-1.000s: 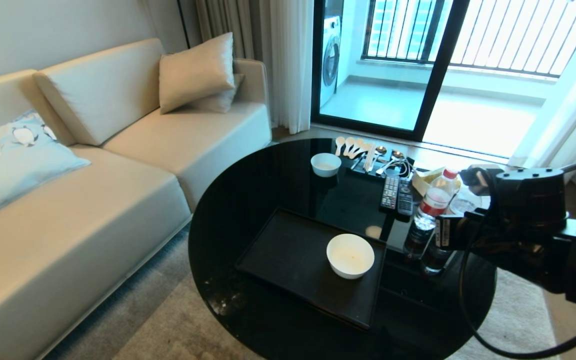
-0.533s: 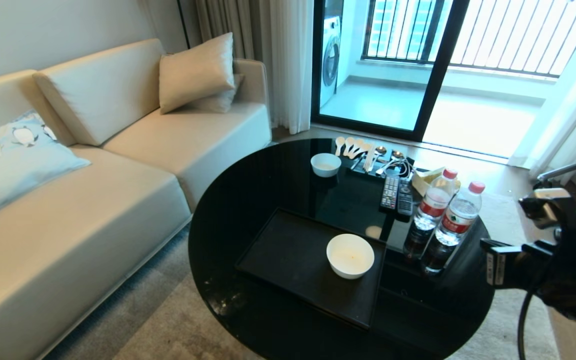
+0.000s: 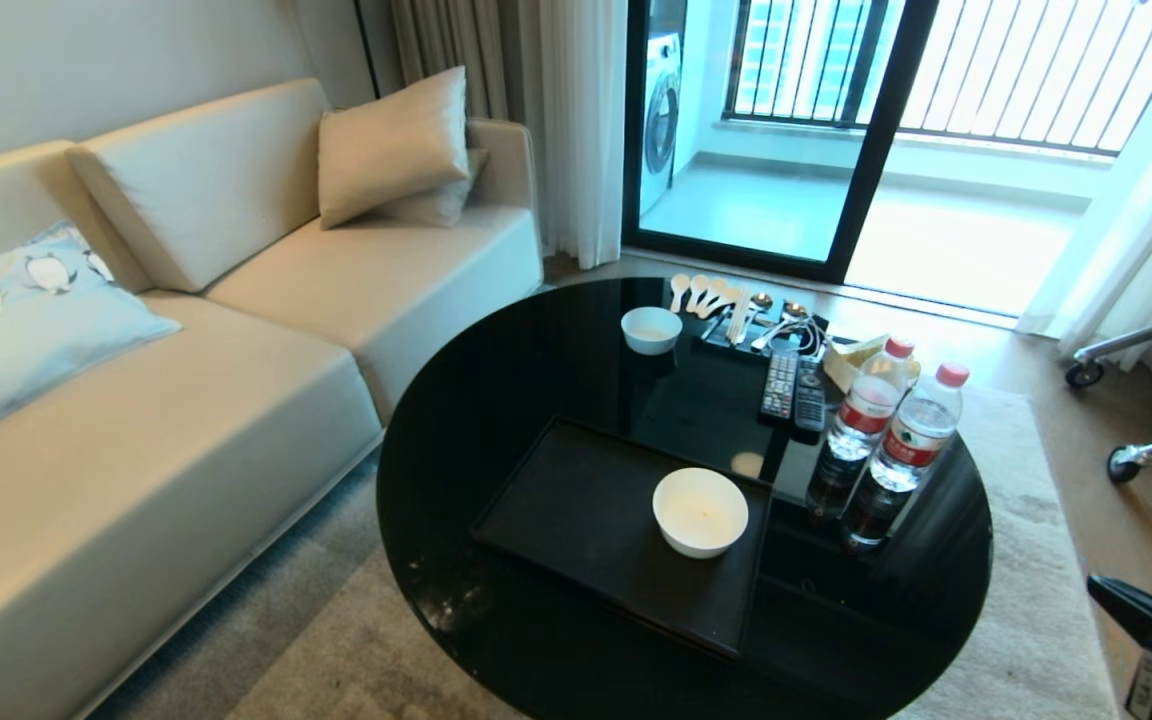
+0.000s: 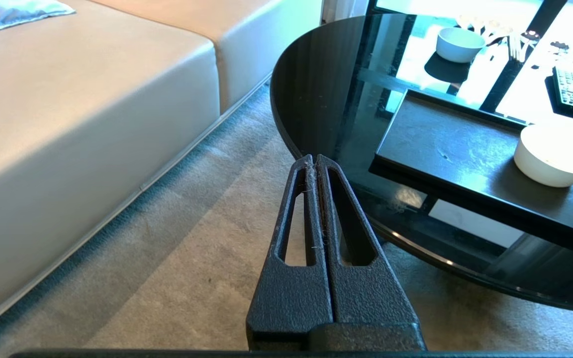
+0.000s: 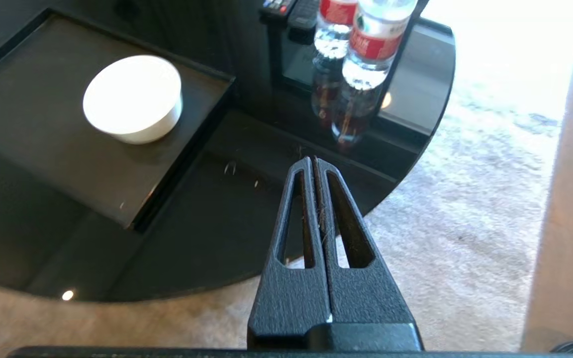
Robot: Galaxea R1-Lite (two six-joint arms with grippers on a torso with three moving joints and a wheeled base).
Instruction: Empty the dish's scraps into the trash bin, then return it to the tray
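Head view shows the dish sitting on the tray, apparently emptied; no trash bin visible. Right hand, closed and empty, hangs beside the tray; left hand likewise closed.

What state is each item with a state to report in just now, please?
dish: upright on the tray, looks empty
small bowl: upright on the table
water bottles: upright, capped
left end effector: shut, empty
right end effector: shut, empty
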